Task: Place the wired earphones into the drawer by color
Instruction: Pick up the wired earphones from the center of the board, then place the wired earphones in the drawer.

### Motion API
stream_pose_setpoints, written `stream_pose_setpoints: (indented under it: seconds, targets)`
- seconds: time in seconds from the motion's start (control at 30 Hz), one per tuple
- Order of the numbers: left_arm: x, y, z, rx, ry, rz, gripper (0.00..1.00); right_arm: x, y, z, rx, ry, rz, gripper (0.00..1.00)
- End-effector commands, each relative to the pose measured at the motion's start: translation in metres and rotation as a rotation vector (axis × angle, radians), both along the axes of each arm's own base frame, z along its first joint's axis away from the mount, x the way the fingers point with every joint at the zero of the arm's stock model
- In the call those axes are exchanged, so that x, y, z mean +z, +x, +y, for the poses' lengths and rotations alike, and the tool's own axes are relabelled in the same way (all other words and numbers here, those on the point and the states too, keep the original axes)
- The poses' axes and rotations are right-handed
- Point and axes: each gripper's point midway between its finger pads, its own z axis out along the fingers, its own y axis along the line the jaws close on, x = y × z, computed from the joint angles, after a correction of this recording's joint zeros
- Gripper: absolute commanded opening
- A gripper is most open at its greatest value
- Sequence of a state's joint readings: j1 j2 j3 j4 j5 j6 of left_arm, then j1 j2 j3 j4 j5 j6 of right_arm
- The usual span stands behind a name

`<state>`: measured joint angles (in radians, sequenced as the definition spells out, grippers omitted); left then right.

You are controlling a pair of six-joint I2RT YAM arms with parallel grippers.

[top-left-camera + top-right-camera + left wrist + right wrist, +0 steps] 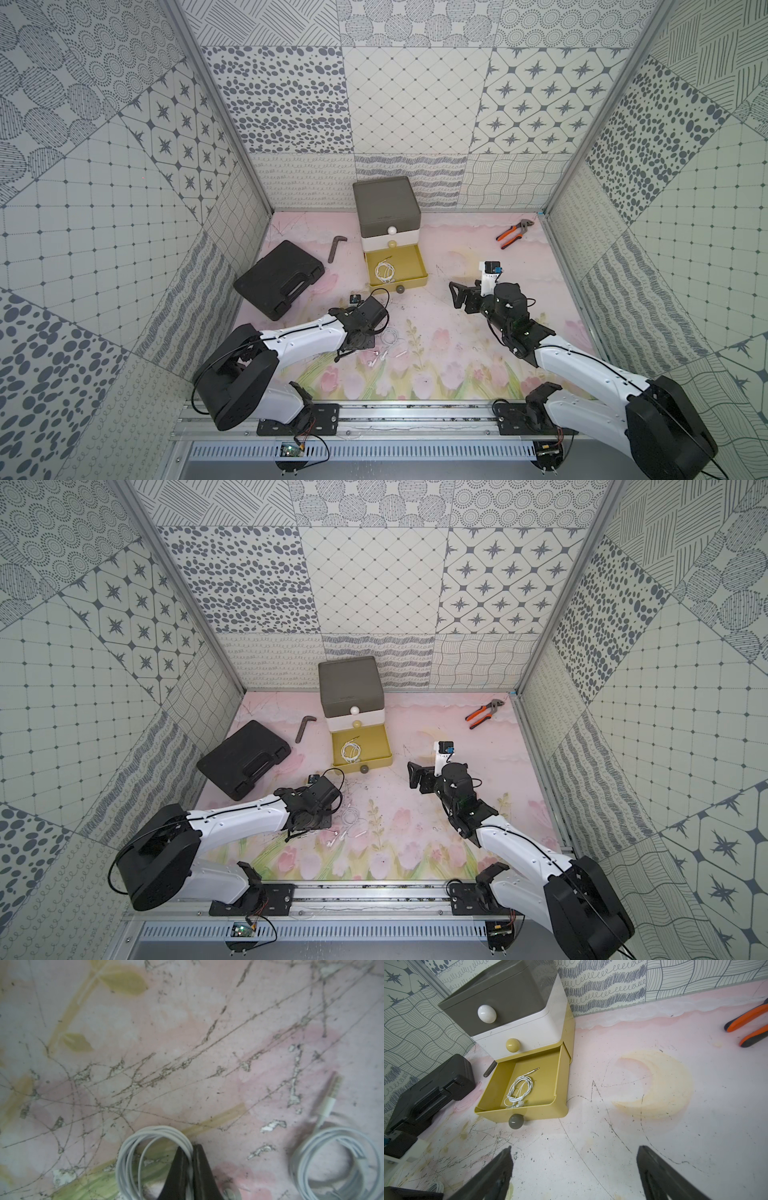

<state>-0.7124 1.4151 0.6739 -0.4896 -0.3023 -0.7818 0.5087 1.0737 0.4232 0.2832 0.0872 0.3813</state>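
K: Left end effector (189, 1153) closed. Its two dark fingers pinch across the bundled loops of a white earphone coil (133, 1155), right down at the tabletop (187, 1043). Lifted or resting, cannot tell.

M: Both top views hide that pinch under the wrist. They show only a loose coil (390, 336) and earbuds (370, 362) just beside the arm.

K: Left wrist view also has a second coil (332, 1132) lying free near the held one, jack plug (336, 1082) sticking out.

M: Right end effector (574, 1147): jaws wide apart, nothing between them, well apart from the cords. Its camera gives what the left one lacks: drawer unit (517, 1001), grey and white tiers shut, mustard bottom drawer (550, 1076) pulled out, one white set (519, 1088) inside.

K: So white likely joins white there.

M: Handling, judged: cord light, limp, slick. One strand taken alone would let the loops spill, so across the whole bundle is the place to hold. Dangling buds and plug could catch the drawer's front wall. Calls for a high carry, then lowering in.
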Motion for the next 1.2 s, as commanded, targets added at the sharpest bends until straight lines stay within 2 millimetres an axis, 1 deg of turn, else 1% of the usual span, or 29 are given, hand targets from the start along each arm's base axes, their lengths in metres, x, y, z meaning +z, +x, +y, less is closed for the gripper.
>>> stream_pose_setpoints:
  seconds: [0.0,0.1,0.27,0.43,0.57,0.87,1.0,1.17]
  targets:
    - [0.004,0.001,0.001,0.002,0.004,-0.013,0.03,0.013,0.001,0.001,0.005,0.025,-0.055,0.97]
    - [0.011,0.002,0.001,-0.005,-0.002,-0.026,0.00,0.013,0.001,0.001,0.009,0.023,-0.054,0.97]
    - [0.030,0.006,-0.003,-0.022,-0.023,-0.057,0.00,0.014,0.001,0.001,0.010,0.023,-0.057,0.97]
    - [0.057,0.015,-0.010,-0.044,-0.065,-0.127,0.00,0.014,0.001,0.001,0.012,0.024,-0.058,0.97]
    - [0.084,0.025,-0.016,-0.064,-0.102,-0.198,0.00,0.013,0.001,0.001,0.012,0.024,-0.058,0.97]
    - [0.141,0.056,-0.046,-0.120,-0.223,-0.376,0.00,0.014,0.001,0.002,0.014,0.022,-0.061,0.97]
    - [0.166,0.076,-0.062,-0.134,-0.269,-0.466,0.00,0.013,0.001,0.002,0.014,0.021,-0.060,0.97]
    - [0.191,0.101,-0.081,-0.139,-0.316,-0.565,0.00,0.014,0.000,0.001,0.014,0.022,-0.062,0.97]
